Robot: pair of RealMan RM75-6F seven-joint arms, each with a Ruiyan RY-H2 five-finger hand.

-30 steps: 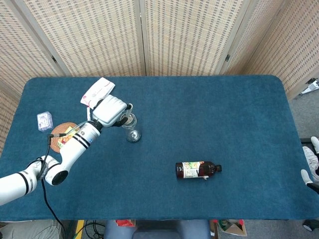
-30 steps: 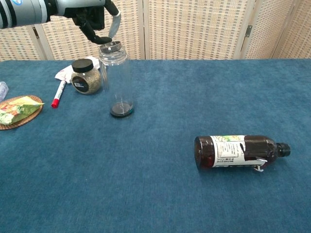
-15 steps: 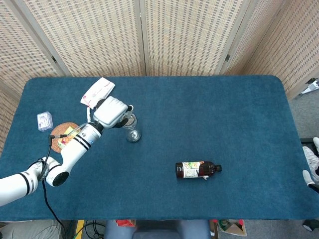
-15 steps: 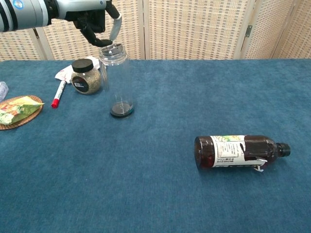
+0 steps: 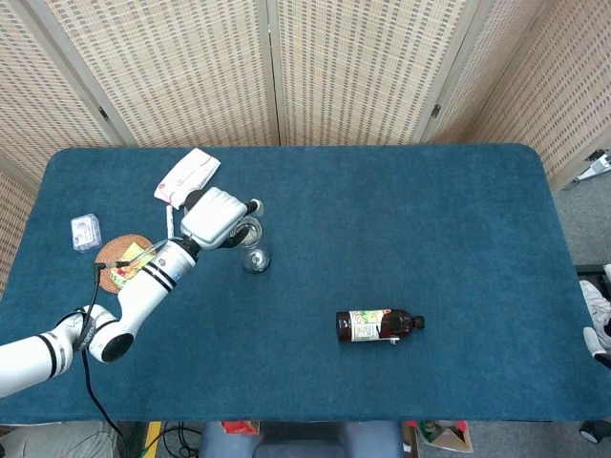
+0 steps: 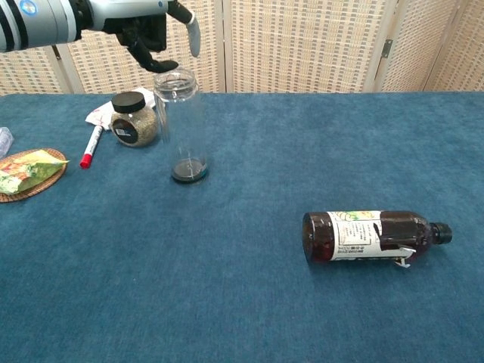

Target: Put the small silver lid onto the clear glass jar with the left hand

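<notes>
Blue cloth surface (image 5: 401,229) before woven folding screens (image 5: 363,67).
Left hand (image 6: 147,30) above clear glass jar (image 6: 181,125), fingers (image 6: 193,34) spread, empty; small silver lid's position on the rim cannot be confirmed.

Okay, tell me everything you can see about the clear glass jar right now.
The clear glass jar is a tall, see-through cylinder standing upright on the blue table, with a dark round base. It stands right of a shorter black-capped jar, apart from it. The left hand hovers just above its mouth, fingers spread; whether the small silver lid sits on the rim is too unclear to tell.
</notes>
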